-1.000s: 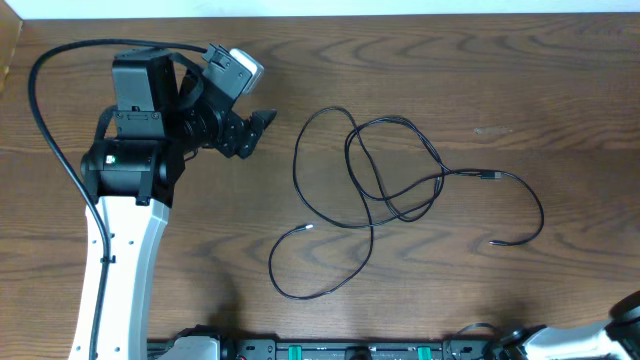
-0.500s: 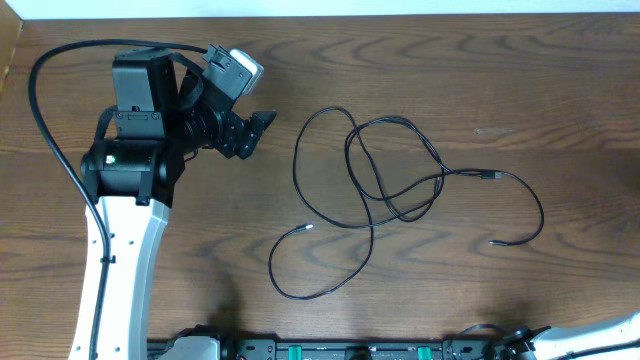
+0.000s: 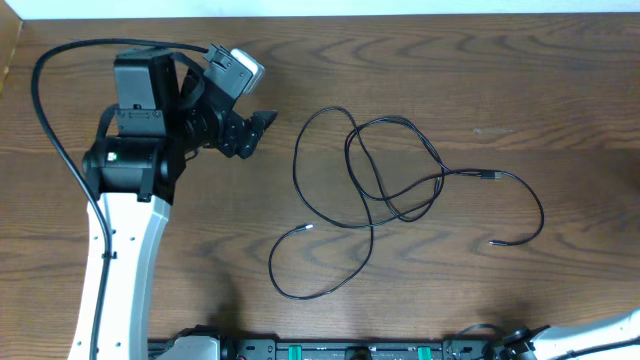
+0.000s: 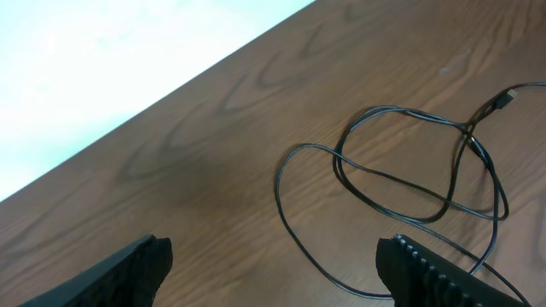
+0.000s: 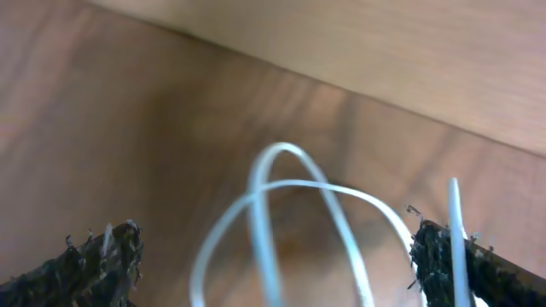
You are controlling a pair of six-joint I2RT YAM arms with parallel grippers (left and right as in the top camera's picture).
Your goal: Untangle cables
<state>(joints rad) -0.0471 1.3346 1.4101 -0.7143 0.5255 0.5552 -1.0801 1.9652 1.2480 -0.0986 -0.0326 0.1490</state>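
Worktop (image 3: 560, 90): brown wood grain, pale wall along the far edge.
Black cables (image 3: 441, 174): thin cords lying flat on the worktop, centre to right of centre, in several overlapping loops that cross each other; small plug ends lie loose at the near-left and right of the tangle.
Left gripper (image 3: 264, 121): hovers just left of the black cables, not touching them; fingers set wide apart.
White cable (image 5: 258, 194): blurred loops, close to the right wrist camera, over the wood.
Right gripper (image 5: 273, 269): fingers spread far apart, the white cable's loops between them; contact cannot be told.
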